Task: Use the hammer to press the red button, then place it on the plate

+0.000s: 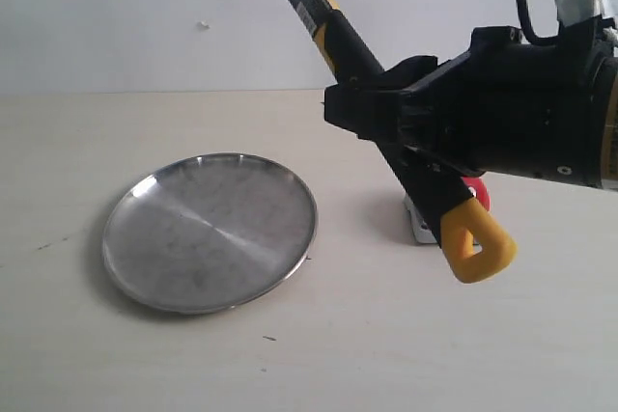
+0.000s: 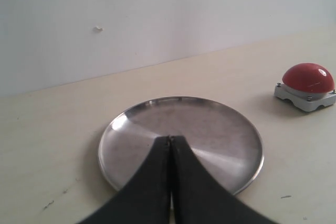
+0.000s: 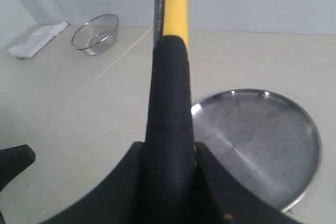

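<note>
Hammer (image 1: 328,21) gripped in the right claw (image 3: 169,156), slanting above the tabletop (image 1: 386,354).
The right claw is clamped on the black handle, just below the yellow neck. The head points up toward the left of the exterior view. The yellow end hangs low in front of the button (image 2: 308,77), partly hiding it there. The plate (image 1: 208,233) lies on the tabletop left of the button, apart from it. The left claw (image 2: 169,141) is clenched, fingers pressed together, its tips seen over the plate.
</note>
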